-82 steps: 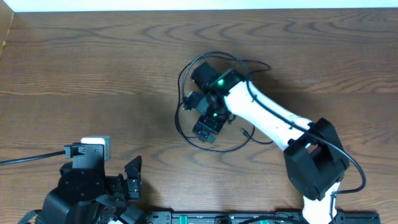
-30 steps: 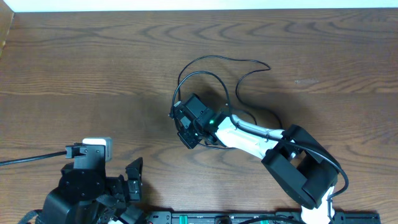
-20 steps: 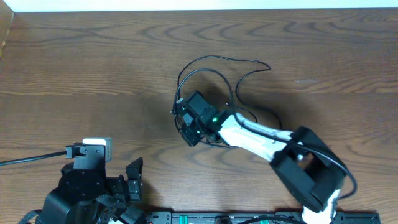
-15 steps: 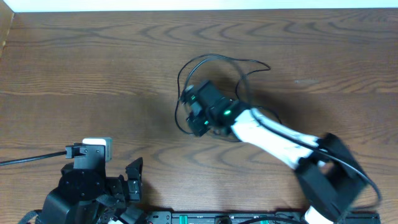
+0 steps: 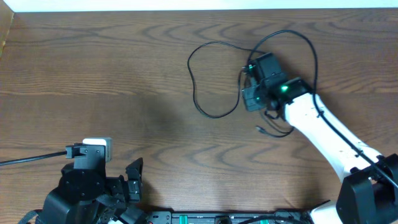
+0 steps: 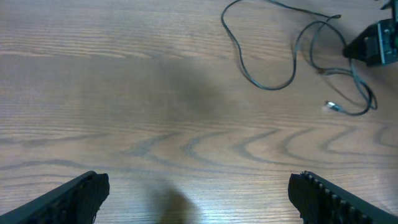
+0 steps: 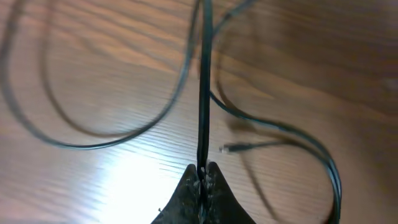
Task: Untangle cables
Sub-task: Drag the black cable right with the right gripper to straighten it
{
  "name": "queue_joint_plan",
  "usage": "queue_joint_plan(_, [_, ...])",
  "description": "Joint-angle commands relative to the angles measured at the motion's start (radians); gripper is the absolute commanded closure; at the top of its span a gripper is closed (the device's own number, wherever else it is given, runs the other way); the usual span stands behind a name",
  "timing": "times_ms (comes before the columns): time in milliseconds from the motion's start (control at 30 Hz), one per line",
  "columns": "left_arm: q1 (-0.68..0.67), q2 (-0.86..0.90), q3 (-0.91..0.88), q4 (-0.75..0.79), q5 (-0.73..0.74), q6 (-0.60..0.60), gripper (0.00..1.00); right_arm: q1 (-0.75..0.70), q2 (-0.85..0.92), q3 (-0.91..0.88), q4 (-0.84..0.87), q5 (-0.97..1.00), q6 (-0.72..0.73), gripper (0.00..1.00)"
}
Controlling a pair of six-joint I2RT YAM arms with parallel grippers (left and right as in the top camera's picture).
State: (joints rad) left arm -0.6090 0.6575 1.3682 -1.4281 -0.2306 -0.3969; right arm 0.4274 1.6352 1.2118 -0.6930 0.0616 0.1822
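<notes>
A thin black cable [image 5: 214, 117] lies on the wooden table in a wide loop left of my right gripper [image 5: 250, 101], with the arm's own lead arcing over its far side. My right gripper [image 7: 202, 171] is shut on one strand of the black cable [image 7: 203, 93], which runs taut and straight away from the fingertips. A small plug end [image 5: 260, 129] lies just in front of that gripper, also seen as the plug end [image 7: 233, 148] beside the taut strand. My left gripper [image 6: 199, 199] stands open over bare wood at the near left, far from the cable [image 6: 267, 88].
The left arm's gripper end with a white block [image 5: 96, 145] sits at the front left, and a thick black lead [image 5: 31, 160] runs off to the left edge. A black rail [image 5: 249, 218] lines the front edge. The right arm [image 5: 323, 130] crosses the front right.
My right gripper has swung from the table's middle to the right and farther back, dragging the black cable. The wide loop has shifted to the right. The left arm stayed still.
</notes>
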Motion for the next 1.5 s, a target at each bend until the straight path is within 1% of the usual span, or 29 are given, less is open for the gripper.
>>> queue_joint_plan(0, [0.005,0.003,0.002,0.0,0.003,-0.013,0.02,-0.034,0.019,0.005,-0.02,0.037,0.019,0.99])
queue_joint_plan(167, [0.005,0.003,0.003,-0.001,0.01,-0.013,0.02,-0.048,0.055,0.005,-0.006,0.037,0.019,0.99])
queue_joint_plan(200, [0.005,0.003,0.002,0.0,0.01,-0.013,0.02,-0.049,0.072,0.005,0.008,0.037,0.019,0.98])
queue_joint_plan(233, [0.005,0.003,0.003,-0.001,0.01,-0.013,0.02,-0.049,0.083,0.005,0.021,0.037,0.019,0.94])
queue_joint_plan(267, [0.005,0.003,0.003,0.0,0.011,-0.013,0.02,-0.049,0.098,0.005,0.036,0.037,0.019,0.85])
queue_joint_plan(333, [0.005,0.003,0.003,0.0,0.013,-0.013,0.02,-0.049,0.122,0.005,0.066,0.037,0.019,0.55])
queue_joint_plan(367, [0.005,0.003,0.002,-0.001,0.013,-0.013,0.02,-0.049,0.133,0.005,0.08,0.037,0.019,0.36])
queue_joint_plan(400, [0.005,0.003,0.003,-0.001,0.013,-0.012,0.02,-0.051,0.144,0.005,0.097,0.037,0.018,0.23])
queue_joint_plan(433, [0.005,0.003,0.003,-0.001,0.013,-0.013,0.02,-0.054,0.154,0.005,0.116,0.036,0.011,0.14])
queue_joint_plan(500, [0.005,0.003,0.003,-0.001,0.013,-0.012,0.02,-0.059,0.167,0.005,0.149,0.036,0.011,0.05])
queue_joint_plan(600, [0.005,0.003,0.003,-0.001,0.013,-0.013,0.02,-0.062,0.177,0.005,0.2,0.033,0.011,0.01])
queue_joint_plan(933, [0.005,0.003,0.003,-0.001,0.017,-0.013,0.02,-0.062,0.204,0.005,0.361,0.033,0.004,0.01])
queue_joint_plan(1133, [0.005,0.003,0.003,-0.001,0.036,-0.013,0.02,-0.062,0.301,0.005,0.415,0.026,0.004,0.01])
queue_joint_plan(1467, [0.005,0.003,0.003,-0.001,0.039,-0.013,0.02,-0.062,0.443,0.005,0.484,-0.069,0.005,0.01])
